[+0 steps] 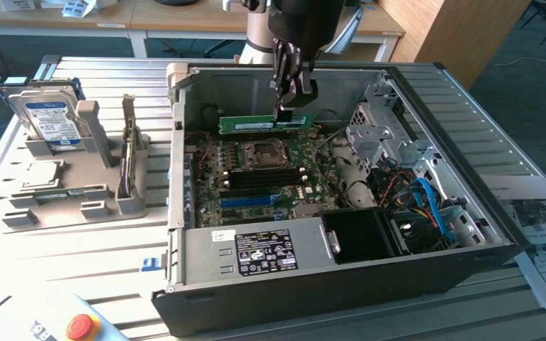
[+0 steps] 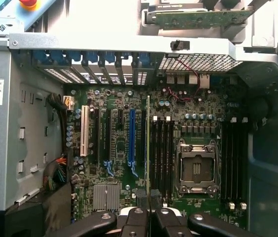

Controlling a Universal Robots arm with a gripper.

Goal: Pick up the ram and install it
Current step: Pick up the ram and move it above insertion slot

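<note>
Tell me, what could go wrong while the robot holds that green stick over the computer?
The gripper pinches the ram near one end, so it might tilt or slip. If it comes down off line with the black slots, it could jam or bump the processor socket beside them.

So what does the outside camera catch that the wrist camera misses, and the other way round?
The exterior view adds the printed papers beside the computer case and the blue cables inside it. The wrist view adds the white slot and the silver heat sink on the board. Both show the end effector shut on the ram stick, over the board near the processor socket.
</note>
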